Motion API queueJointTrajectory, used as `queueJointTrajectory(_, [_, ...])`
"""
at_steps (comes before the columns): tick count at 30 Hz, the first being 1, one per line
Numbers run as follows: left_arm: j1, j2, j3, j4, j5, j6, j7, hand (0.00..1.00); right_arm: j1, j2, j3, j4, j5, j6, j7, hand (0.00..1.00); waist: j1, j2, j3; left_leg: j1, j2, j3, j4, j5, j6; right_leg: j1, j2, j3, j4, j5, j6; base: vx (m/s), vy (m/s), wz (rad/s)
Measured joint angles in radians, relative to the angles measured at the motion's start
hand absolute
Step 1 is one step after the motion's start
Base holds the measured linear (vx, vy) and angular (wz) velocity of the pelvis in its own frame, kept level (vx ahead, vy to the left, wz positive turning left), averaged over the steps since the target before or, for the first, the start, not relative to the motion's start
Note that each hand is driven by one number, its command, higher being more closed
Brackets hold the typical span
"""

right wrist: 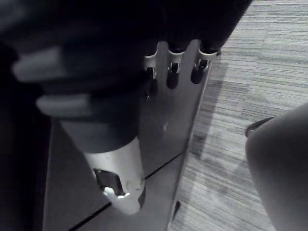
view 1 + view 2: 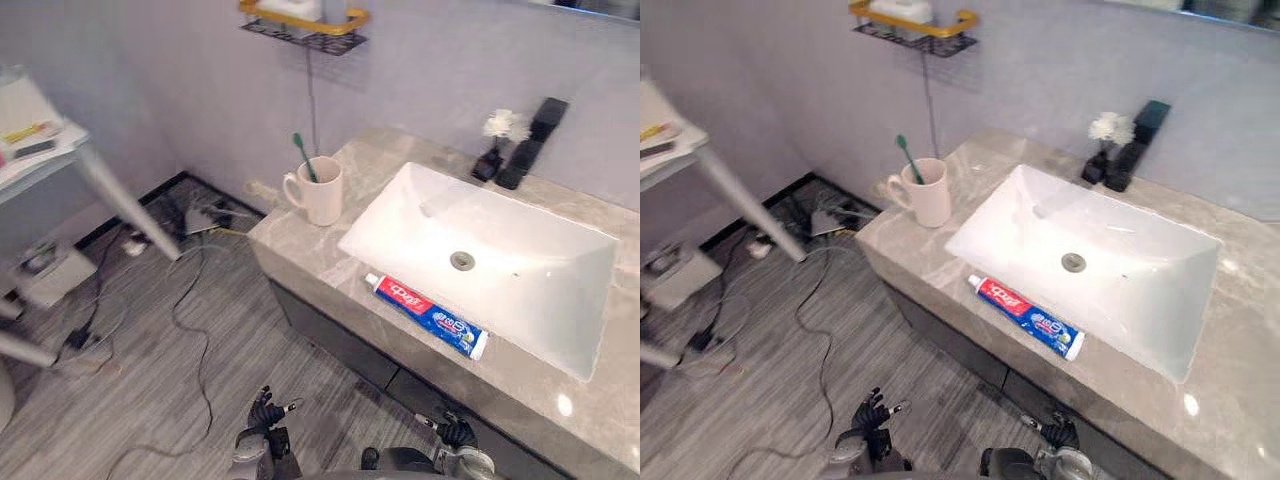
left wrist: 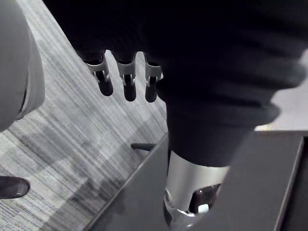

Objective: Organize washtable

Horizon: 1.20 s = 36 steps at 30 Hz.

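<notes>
Toothpaste tube (image 2: 428,316) lies along the front of the surface (image 2: 310,255), up ahead of the right hand (image 2: 457,432), farther from the left hand (image 2: 265,412); both hang relaxed, empty

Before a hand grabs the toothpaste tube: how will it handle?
The tube looks fairly full, so probably soft and squeezable, not stiff. It lies flat on the counter by the sink, so it is unlikely to roll. Its glossy skin may slip.
</notes>
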State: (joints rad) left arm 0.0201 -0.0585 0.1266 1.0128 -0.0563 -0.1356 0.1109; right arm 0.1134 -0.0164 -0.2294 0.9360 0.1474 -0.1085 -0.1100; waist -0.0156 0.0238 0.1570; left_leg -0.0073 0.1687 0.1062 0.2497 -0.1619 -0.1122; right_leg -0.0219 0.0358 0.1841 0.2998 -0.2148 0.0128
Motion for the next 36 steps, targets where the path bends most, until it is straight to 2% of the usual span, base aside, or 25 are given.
queueJointTrajectory(1, [0.007,0.019,0.002,0.0,0.001,0.001,0.001,0.0,0.011,0.013,0.001,-0.002,-0.001,-0.002,0.001,0.0,-0.001,-0.015,-0.01,0.019,-0.017,0.057,-0.019,-0.01,0.017,-0.001,-0.024,0.031,-0.006,0.002,0.018,0.08,0.3,-1.25])
queueJointTrajectory(2, [0.011,0.029,0.002,0.001,0.001,0.001,0.0,0.0,0.015,0.019,0.001,-0.001,-0.002,-0.002,0.002,0.0,0.001,-0.027,-0.016,0.032,-0.024,0.081,-0.031,-0.012,0.021,-0.002,-0.032,0.045,-0.009,0.006,0.024,0.06,0.253,-1.02])
queueJointTrajectory(3, [0.021,0.044,0.003,0.0,0.002,0.0,0.0,0.0,0.02,0.033,0.002,0.0,-0.002,-0.002,0.003,0.0,0.001,-0.051,-0.028,0.054,-0.04,0.122,-0.052,-0.015,0.028,-0.007,-0.048,0.073,-0.016,0.008,0.038,0.04,0.187,-0.72])
queueJointTrajectory(4, [0.023,0.048,0.002,0.0,0.003,0.001,-0.001,0.0,0.023,0.037,0.002,0.0,-0.002,-0.002,0.003,0.0,0.001,-0.06,-0.034,0.062,-0.048,0.14,-0.063,-0.015,0.033,-0.011,-0.055,0.084,-0.018,0.009,0.046,0.04,0.211,-0.82])
queueJointTrajectory(5, [0.024,0.051,0.002,0.0,0.01,0.001,-0.001,0.0,0.028,0.041,0.003,0.001,-0.002,-0.002,0.004,0.0,0.003,-0.063,-0.038,0.076,-0.055,0.174,-0.074,-0.019,0.04,-0.019,-0.061,0.094,-0.019,0.018,0.061,0.04,0.173,-0.77])
queueJointTrajectory(7, [0.026,0.052,0.002,0.002,0.011,0.001,-0.002,0.0,0.024,0.041,0.004,-0.001,-0.004,-0.002,0.005,0.0,0.001,-0.061,-0.038,0.1,-0.065,0.222,-0.085,-0.021,0.043,-0.04,-0.075,0.085,-0.014,0.024,0.067,0.05,0.142,-0.73])
queueJointTrajectory(8, [0.025,0.05,0.002,0.008,0.011,0.001,-0.002,0.0,0.02,0.032,0.004,-0.001,-0.011,-0.002,0.004,0.0,0.002,-0.047,-0.036,0.112,-0.06,0.255,-0.099,-0.019,0.045,-0.071,-0.082,0.013,-0.002,0.044,0.065,0.05,0.089,-0.76])
queueJointTrajectory(10, [0.028,0.053,0.001,0.018,0.011,0.001,0.0,0.0,0.016,0.017,0.001,0.002,-0.023,-0.004,0.004,0.0,0.001,-0.026,-0.037,0.145,-0.053,0.336,-0.133,-0.015,0.048,-0.107,-0.156,-0.291,0.011,0.056,0.043,0.05,0.052,-0.86])
queueJointTrajectory(12, [0.033,0.057,-0.01,0.043,0.011,0.002,-0.001,0.0,0.004,0.004,0.001,0.017,-0.024,-0.005,0.003,0.0,-0.011,-0.005,-0.045,0.163,-0.044,0.346,-0.164,-0.003,0.029,-0.101,-0.187,-0.433,-0.008,0.08,0.045,0.07,-0.013,-0.47])
queueJointTrajectory(13, [0.03,0.065,-0.015,0.049,0.011,0.003,-0.001,0.0,-0.001,-0.001,0.001,0.027,-0.024,-0.005,0.003,0.0,-0.016,-0.007,-0.051,0.163,-0.046,0.344,-0.173,0.003,0.023,-0.098,-0.173,-0.425,-0.018,0.085,0.041,0.11,-0.055,-0.29])
queueJointTrajectory(15, [0.024,0.06,-0.047,0.056,0.011,0.003,-0.003,0.0,-0.022,-0.016,-0.001,0.046,-0.034,-0.007,0.002,0.0,-0.024,0.022,-0.036,0.164,-0.028,0.315,-0.181,0.018,0.006,-0.077,-0.14,-0.417,-0.062,0.104,0.03,0.11,-0.089,-0.17])
queueJointTrajectory(17, [0.023,0.055,-0.045,0.058,0.011,0.006,-0.004,0.0,-0.03,-0.031,-0.005,0.064,-0.035,-0.009,0.003,0.0,-0.022,0.029,-0.033,0.17,-0.025,0.305,-0.182,0.038,-0.001,-0.059,-0.132,-0.42,-0.089,0.11,0.028,0.07,-0.088,-0.07])
queueJointTrajectory(19, [0.022,0.056,-0.033,0.055,0.012,0.006,-0.004,0.0,-0.031,-0.035,-0.011,0.081,-0.037,-0.008,0.001,0.0,-0.023,0.02,-0.027,0.174,-0.014,0.295,-0.118,0.052,-0.01,0.015,-0.124,-0.424,-0.156,0.123,0.025,0.09,-0.114,0.13])
queueJointTrajectory(21, [0.019,0.057,-0.013,0.044,0.012,0.006,-0.006,0.0,-0.029,-0.032,-0.01,0.081,-0.038,-0.006,0.001,0.0,-0.018,-0.004,-0.016,0.153,-0.002,0.29,-0.029,0.05,-0.012,0.046,-0.127,-0.421,-0.18,0.126,0.022,0.04,-0.062,-0.04])
queueJointTrajectory(22, [0.019,0.064,0.013,0.027,0.012,0.005,-0.007,0.0,-0.025,-0.015,-0.008,0.078,-0.038,-0.006,0.001,0.0,0.002,-0.019,-0.01,0.094,0.033,0.283,0.138,0.049,-0.014,0.071,-0.126,-0.397,-0.201,0.13,0.018,0.01,-0.05,-0.27])
queueJointTrajectory(23, [0.02,0.065,0.017,0.025,0.012,0.005,-0.007,0.0,-0.025,-0.012,-0.007,0.078,-0.038,-0.006,0.001,0.0,0.006,-0.022,-0.009,0.081,0.041,0.282,0.163,0.049,-0.014,0.072,-0.125,-0.391,-0.203,0.129,0.017,0.03,-0.04,-0.45])
queueJointTrajectory(24, [0.024,0.072,0.035,0.017,0.011,0.005,-0.008,0.0,-0.023,0.001,-0.005,0.072,-0.036,-0.006,0.001,0.0,0.017,-0.027,-0.003,0.043,0.063,0.265,0.24,0.02,0.001,0.074,-0.117,-0.368,-0.211,0.12,0.003,0.05,0.034,-0.48])
queueJointTrajectory(25, [0.023,0.067,0.04,0.016,0.011,0.005,-0.007,0.0,-0.024,-0.001,-0.007,0.071,-0.036,-0.003,0.0,0.0,0.023,-0.017,0.001,0.034,0.057,0.235,0.233,-0.028,0.016,0.078,-0.111,-0.342,-0.216,0.12,0.002,0.06,0.052,-0.55])
queueJointTrajectory(26, [0.023,0.067,0.04,0.016,0.011,0.005,-0.008,0.0,-0.024,-0.003,-0.007,0.071,-0.035,-0.001,0.0,0.0,0.026,-0.015,0.001,0.032,0.047,0.225,0.212,-0.042,0.024,0.079,-0.112,-0.328,-0.216,0.12,0.002,0.07,0.089,-0.59])
queueJointTrajectory(27, [0.023,0.068,0.04,0.015,0.011,0.004,-0.005,0.0,-0.025,-0.002,-0.008,0.07,-0.034,-0.001,-0.001,0.0,0.027,-0.017,0.003,0.02,0.014,0.195,0.159,-0.057,0.034,0.084,-0.122,-0.307,-0.219,0.119,0.004,0.07,0.123,-0.56])
queueJointTrajectory(29, [0.025,0.068,0.039,0.007,0.011,0.001,-0.002,0.0,-0.021,-0.004,-0.007,0.069,-0.034,-0.001,-0.001,0.0,0.028,-0.018,0.005,0.003,-0.042,0.122,0.016,-0.042,0.027,0.086,-0.142,-0.279,-0.213,0.112,0.033,0.06,0.156,-0.54])
queueJointTrajectory(30, [0.033,0.052,0.038,0.007,0.012,0.0,-0.003,0.0,-0.019,-0.017,-0.006,0.064,-0.035,-0.002,-0.001,0.0,0.03,0.007,0.005,0.004,-0.048,0.082,-0.046,0.026,0.044,0.086,-0.129,-0.259,-0.208,0.104,0.055,0.08,0.199,-0.53])
queueJointTrajectory(32, [0.047,0.064,0.041,0.009,0.012,0.003,0.001,0.0,-0.015,-0.012,-0.006,0.064,-0.037,0.0,-0.001,0.0,0.026,0.007,-0.002,0.024,-0.071,0.113,-0.049,0.008,0.054,0.111,-0.151,-0.236,-0.221,0.114,0.083,0.18,0.255,-0.39])
queueJointTrajectory(33, [0.05,0.073,0.043,0.009,0.012,0.011,0.005,0.0,-0.006,-0.001,-0.008,0.058,-0.036,-0.002,-0.002,0.0,0.028,-0.024,-0.014,0.039,-0.092,0.127,-0.079,0.011,0.059,0.105,-0.172,-0.235,-0.218,0.111,0.087,0.18,0.203,-0.12])
queueJointTrajectory(36, [0.054,0.083,0.043,0.01,0.01,0.021,0.009,0.0,-0.005,0.011,-0.009,0.06,-0.039,0.0,-0.002,0.0,0.03,-0.044,-0.019,0.074,-0.134,0.13,-0.137,0.027,0.08,0.106,-0.204,-0.239,-0.219,0.098,0.105,0.18,0.134,0.07])
